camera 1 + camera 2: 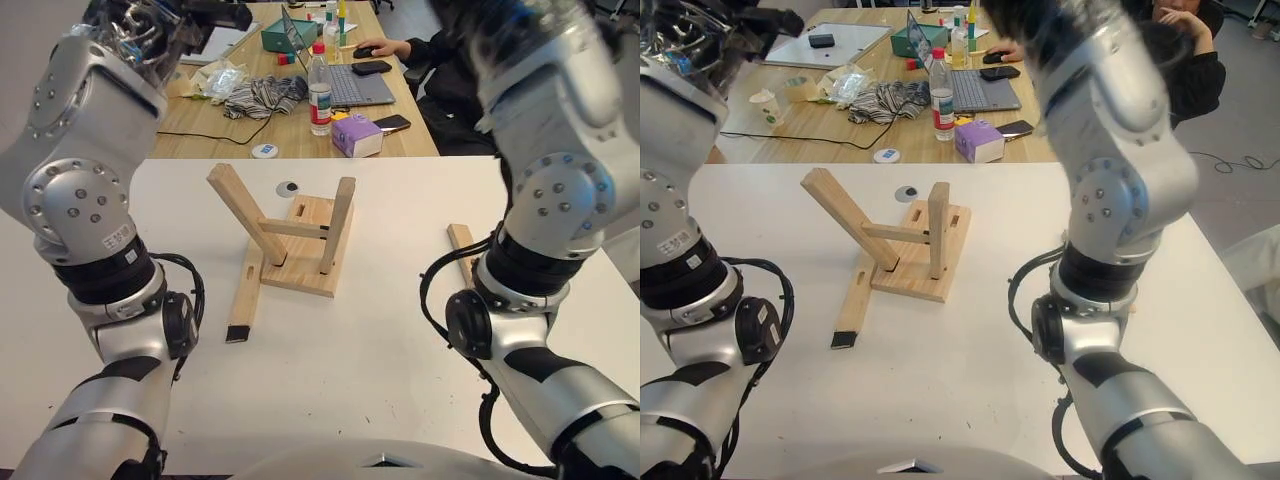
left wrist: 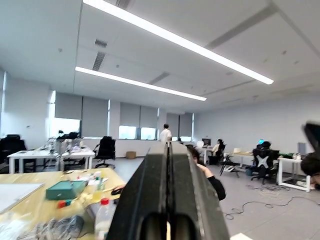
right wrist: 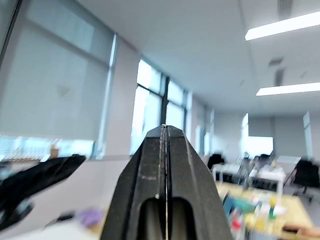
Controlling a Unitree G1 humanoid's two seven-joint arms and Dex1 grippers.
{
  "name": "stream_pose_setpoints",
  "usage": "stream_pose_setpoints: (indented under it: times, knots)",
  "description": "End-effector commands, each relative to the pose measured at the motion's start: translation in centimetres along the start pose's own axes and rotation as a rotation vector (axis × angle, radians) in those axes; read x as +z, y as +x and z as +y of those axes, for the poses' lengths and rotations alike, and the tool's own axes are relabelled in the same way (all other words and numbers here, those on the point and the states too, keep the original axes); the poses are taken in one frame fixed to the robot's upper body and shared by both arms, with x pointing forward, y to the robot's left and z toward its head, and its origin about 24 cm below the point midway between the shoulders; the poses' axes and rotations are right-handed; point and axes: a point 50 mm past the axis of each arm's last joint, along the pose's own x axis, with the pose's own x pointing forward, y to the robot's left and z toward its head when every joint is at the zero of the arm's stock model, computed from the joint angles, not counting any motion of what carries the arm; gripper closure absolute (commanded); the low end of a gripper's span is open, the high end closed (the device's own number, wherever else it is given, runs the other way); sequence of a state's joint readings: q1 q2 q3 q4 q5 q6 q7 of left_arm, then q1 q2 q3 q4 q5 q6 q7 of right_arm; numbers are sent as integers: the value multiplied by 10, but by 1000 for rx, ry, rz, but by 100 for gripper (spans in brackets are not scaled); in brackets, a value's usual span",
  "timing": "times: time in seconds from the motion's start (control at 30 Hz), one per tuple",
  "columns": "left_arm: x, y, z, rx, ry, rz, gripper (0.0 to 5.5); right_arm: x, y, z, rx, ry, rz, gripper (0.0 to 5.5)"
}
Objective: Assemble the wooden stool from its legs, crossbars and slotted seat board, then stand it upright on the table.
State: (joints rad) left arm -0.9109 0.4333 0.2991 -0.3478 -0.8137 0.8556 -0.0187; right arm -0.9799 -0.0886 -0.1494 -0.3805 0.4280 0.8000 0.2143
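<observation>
Left eye view, labelled bottle (image 1: 319,90) beyond stool (image 1: 295,240)

A pale wooden slotted seat board (image 1: 300,268) lies flat on the white counter (image 1: 350,370). From it rise 2 square legs, an upright leg (image 1: 338,225) and a tilted leg (image 1: 246,212), joined by a thin crossbar (image 1: 295,229). A loose dark-tipped leg (image 1: 245,300) lies just beside its left edge, and another wooden bar (image 1: 461,243) lies well apart on the right.

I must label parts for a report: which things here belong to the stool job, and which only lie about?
For the job: seat board, tilted leg and upright leg set in it, crossbar joining them, loose leg beside it, wood piece farther right.
Lying about: water bottle, purple box, laptop, striped cloth, small disc.
</observation>
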Motion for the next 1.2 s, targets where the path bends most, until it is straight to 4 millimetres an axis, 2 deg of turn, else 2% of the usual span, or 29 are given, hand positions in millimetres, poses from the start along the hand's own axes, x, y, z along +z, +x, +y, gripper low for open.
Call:
stream_pose_setpoints:
  times: [0.03, 0.1, 0.13, 0.17, 0.2, 0.23, 0.3, 0.37, 0.4, 0.43, 0.47, 0.53, 0.57, 0.63, 0.7, 0.77, 0.9, 0.97, 1.1, 1.2]
  knots:
    - [-100, -42, 41, 228, -70, 469, 547, -150, -62, 28, 170, 237, 725, 550]
    - [-158, -78, 40, 246, -171, 725, 547, -191, -104, 30, 173, 238, 980, 550]
    - [-177, -93, 37, 243, -229, 797, 547, -194, -112, 25, 162, 228, 1010, 550]
    - [-186, -100, 35, 243, -260, 819, 547, -190, -111, 18, 144, 213, 989, 550]
    - [-184, -99, 36, 241, -276, 791, 547, -180, -103, 11, 119, 206, 922, 550]
    - [-175, -92, 41, 255, -270, 708, 547, -161, -85, 3, 86, 227, 783, 550]
    - [-145, -78, 56, 331, -290, 470, 547, -119, -58, -10, 22, 369, 490, 550]
    - [-113, -77, 79, 477, -342, 203, 547, -93, -50, -24, -27, 570, 289, 550]
    - [-102, -83, 90, 551, -369, 106, 547, -87, -52, -33, -57, 658, 233, 550]
    - [-104, -92, 100, 628, -370, 120, 547, -89, -56, -44, -108, 706, 220, 550]
    - [-116, -103, 107, 694, -314, 244, 547, -99, -61, -55, -175, 672, 277, 550]
    - [-148, -129, 105, 725, -202, 606, 547, -135, -76, -66, -268, 373, 542, 550]
    - [-159, -139, 99, 682, -132, 770, 547, -154, -85, -66, -251, 205, 663, 550]
    - [-170, -149, 78, 500, 13, 1017, 547, -186, -100, -54, -109, -76, 807, 550]
    - [-178, -149, 62, 376, 16, 1100, 547, -205, -106, -29, 79, -149, 836, 550]
    - [-178, -144, 52, 299, -30, 1102, 547, -211, -109, -8, 229, -153, 821, 550]
    - [-171, -138, 25, 83, -150, 1131, 547, -207, -111, 18, 408, -124, 769, 550]
    - [-180, -133, 20, 49, -172, 1152, 547, -202, -112, 31, 494, -77, 739, 550]
    - [-216, -104, 24, 11, -66, 1197, 547, -185, -116, 64, 726, 43, 670, 550]
    - [-238, -79, 24, -77, 40, 1215, 547, -182, -110, 91, 903, 64, 632, 550]
